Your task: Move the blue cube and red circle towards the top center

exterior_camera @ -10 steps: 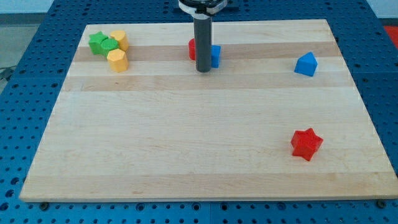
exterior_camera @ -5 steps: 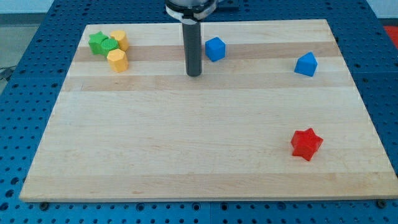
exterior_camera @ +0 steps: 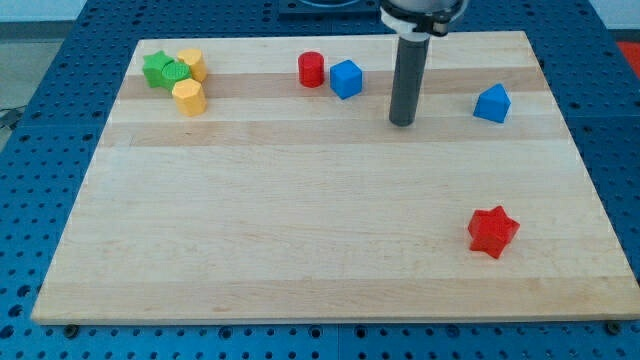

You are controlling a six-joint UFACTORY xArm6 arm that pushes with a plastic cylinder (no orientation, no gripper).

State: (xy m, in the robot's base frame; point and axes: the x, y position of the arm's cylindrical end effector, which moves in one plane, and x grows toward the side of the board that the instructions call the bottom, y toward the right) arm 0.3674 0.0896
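Observation:
The blue cube (exterior_camera: 346, 78) sits near the view's top centre on the wooden board (exterior_camera: 300, 220). The red circle, a short cylinder (exterior_camera: 312, 69), stands just to its left, close beside it. My tip (exterior_camera: 402, 122) rests on the board to the right of and slightly below the blue cube, apart from it, roughly midway between the cube and a second blue block.
A blue pentagon-like block (exterior_camera: 492, 103) lies at the upper right. A red star (exterior_camera: 493, 231) lies at the lower right. A green star (exterior_camera: 160, 70) and two yellow blocks (exterior_camera: 188, 96) cluster at the upper left.
My rod moved left and then swung right, past the blue cube. The red circle, hidden behind the rod before, now shows left of the cube. The blue cube and red circle have shifted slightly toward the top edge; the other blocks have not visibly shifted.

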